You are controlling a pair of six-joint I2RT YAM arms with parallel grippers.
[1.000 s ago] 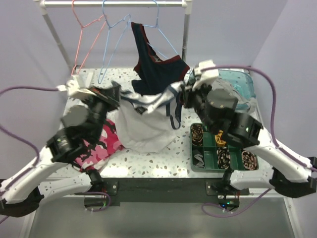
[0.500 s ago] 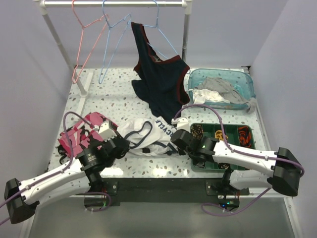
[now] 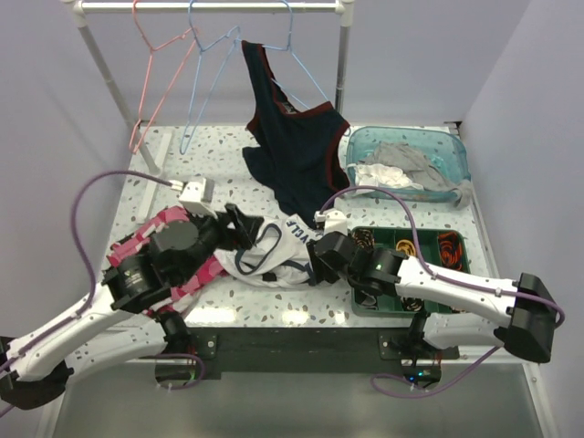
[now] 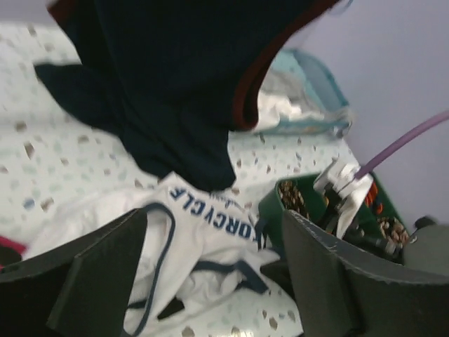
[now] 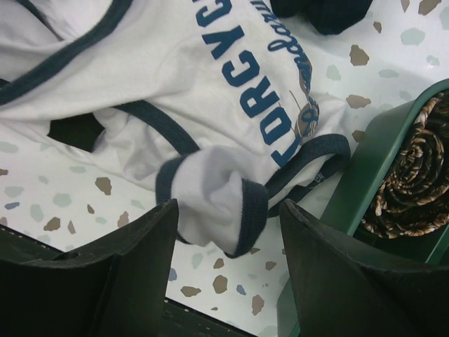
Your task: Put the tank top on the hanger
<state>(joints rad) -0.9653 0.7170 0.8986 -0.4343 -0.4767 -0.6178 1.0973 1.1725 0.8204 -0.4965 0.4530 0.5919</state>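
Table (image 3: 182,182): speckled white surface, with a rail (image 3: 210,7) mounted across its far edge.

Dark navy top (image 3: 292,155): hangs from the rail, with its hem reaching the table.

Tank top (image 3: 274,255): lies crumpled on the table near the front edge, just below the navy hem and between the two grippers. It is not on any hanger.

Pink camouflage garment (image 3: 155,233): heaped at front left, partly under the left arm.

Green tray (image 3: 360,274): sits just right of the tank top.

Hanger (image 3: 212,91): light blue wire, hangs bare on the rail, well apart from the tank top.

Left gripper (image 4: 210,281): fingers spread wide, gripping nothing, aimed over the tank top.

Right gripper (image 5: 224,274): fingers apart, with a bunched fold of the tank top lying loose between them, unclamped
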